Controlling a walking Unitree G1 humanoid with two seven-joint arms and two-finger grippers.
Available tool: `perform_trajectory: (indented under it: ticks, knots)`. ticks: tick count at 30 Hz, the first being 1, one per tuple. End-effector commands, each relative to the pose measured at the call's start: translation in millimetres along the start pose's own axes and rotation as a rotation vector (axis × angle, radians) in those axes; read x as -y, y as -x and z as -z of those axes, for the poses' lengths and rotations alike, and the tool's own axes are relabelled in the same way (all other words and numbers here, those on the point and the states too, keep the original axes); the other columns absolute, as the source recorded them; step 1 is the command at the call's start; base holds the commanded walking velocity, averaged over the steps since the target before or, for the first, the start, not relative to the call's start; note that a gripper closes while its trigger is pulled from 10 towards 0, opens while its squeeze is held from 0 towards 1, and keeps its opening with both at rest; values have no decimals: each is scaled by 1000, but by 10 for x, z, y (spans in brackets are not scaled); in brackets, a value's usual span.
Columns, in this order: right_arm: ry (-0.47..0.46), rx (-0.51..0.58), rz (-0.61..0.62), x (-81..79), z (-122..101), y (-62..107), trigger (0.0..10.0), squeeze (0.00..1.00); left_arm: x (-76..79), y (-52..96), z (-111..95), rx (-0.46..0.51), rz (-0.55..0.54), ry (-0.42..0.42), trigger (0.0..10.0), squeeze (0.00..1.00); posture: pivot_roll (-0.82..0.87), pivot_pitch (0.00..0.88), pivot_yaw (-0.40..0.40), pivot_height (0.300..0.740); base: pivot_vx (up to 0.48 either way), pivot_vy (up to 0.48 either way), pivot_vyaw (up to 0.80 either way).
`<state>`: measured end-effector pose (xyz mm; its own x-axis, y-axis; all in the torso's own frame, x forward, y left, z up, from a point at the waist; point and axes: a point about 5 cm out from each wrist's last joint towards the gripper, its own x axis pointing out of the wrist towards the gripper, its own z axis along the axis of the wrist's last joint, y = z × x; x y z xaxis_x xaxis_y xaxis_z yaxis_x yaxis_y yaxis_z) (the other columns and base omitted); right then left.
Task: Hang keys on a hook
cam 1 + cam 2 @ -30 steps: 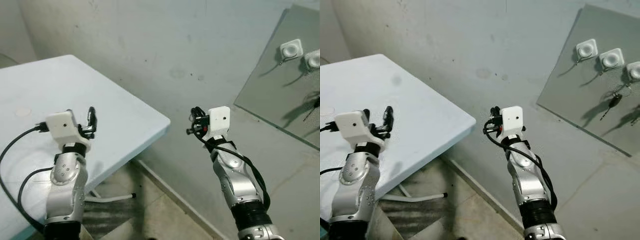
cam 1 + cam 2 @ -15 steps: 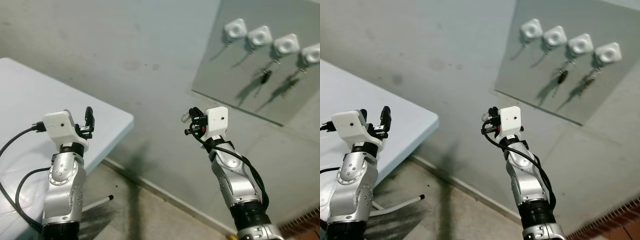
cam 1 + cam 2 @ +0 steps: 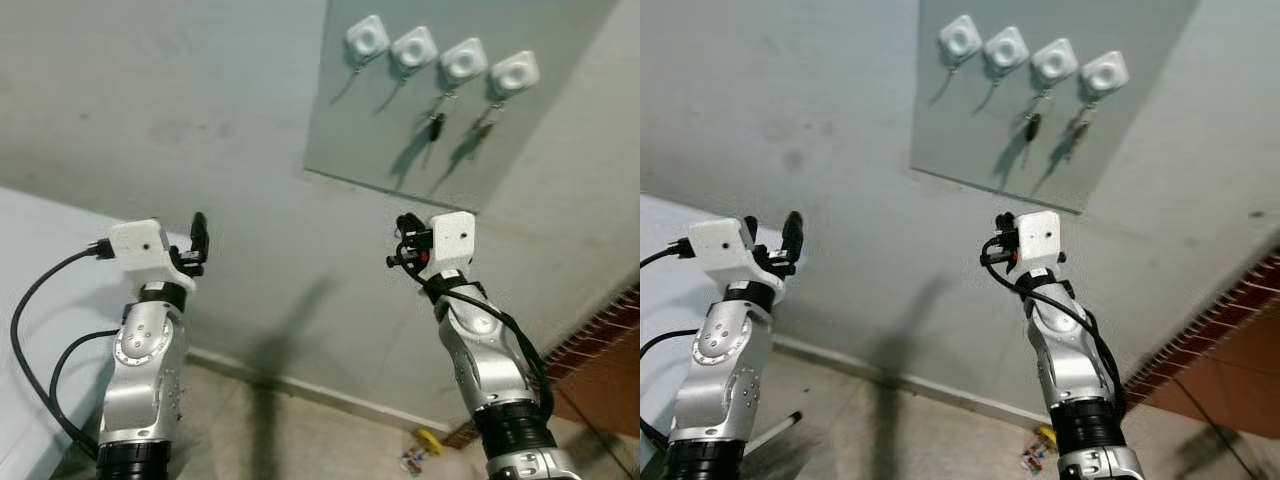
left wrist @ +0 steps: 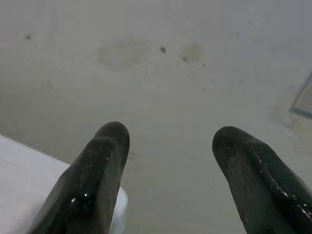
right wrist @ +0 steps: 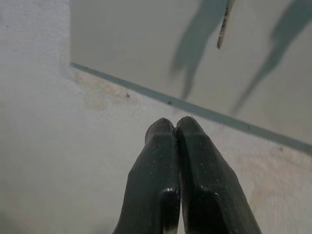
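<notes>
Camera is swinging right: board (image 3: 400, 140) with four hooks (image 3: 441, 59) now upper centre. Right gripper (image 5: 176, 127) is pressing shut; left gripper (image 4: 170, 146) is spreading, empty. Approach is progressing.

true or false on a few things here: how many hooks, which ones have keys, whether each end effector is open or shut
1. The grey panel carries four white hooks. True.
2. Keys hang from the two hooks nearest the table. False: the keys hang from the two hooks on the robot's right; the first hook and the second hook are bare.
3. The left end effector is open. True.
4. The right end effector is open wide. False: its fingers are pressed together.
5. The right end effector touches the panel. False: it is raised below the panel, apart from it.
</notes>
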<state>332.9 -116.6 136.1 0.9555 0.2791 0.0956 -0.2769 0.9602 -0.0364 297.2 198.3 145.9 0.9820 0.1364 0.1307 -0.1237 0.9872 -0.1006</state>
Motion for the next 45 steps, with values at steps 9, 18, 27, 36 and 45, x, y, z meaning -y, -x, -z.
perform_trajectory:
  ticks: [9,18,27,36,45]
  knots:
    - [-2,-2,4,61,-19,19,10000,0,196,51,55,-35,124,-82,10000,0,-59,26,-65,740,0,0,-159]
    - [25,-1,-90,-41,22,89,10000,0,365,153,139,-68,249,-112,10000,0,-75,17,-40,740,0,0,0]
    - [33,-10,-114,-82,64,112,10000,0,357,157,143,-81,269,-99,10000,0,-79,13,-26,740,0,0,0]
    - [18,-1,-89,-56,54,108,10000,0,305,120,126,-82,229,-76,10000,0,-86,9,-8,740,0,0,0]
    - [16,18,-67,-28,3,97,10000,0,304,50,89,-86,234,-50,10000,0,-99,2,-1,740,0,0,0]
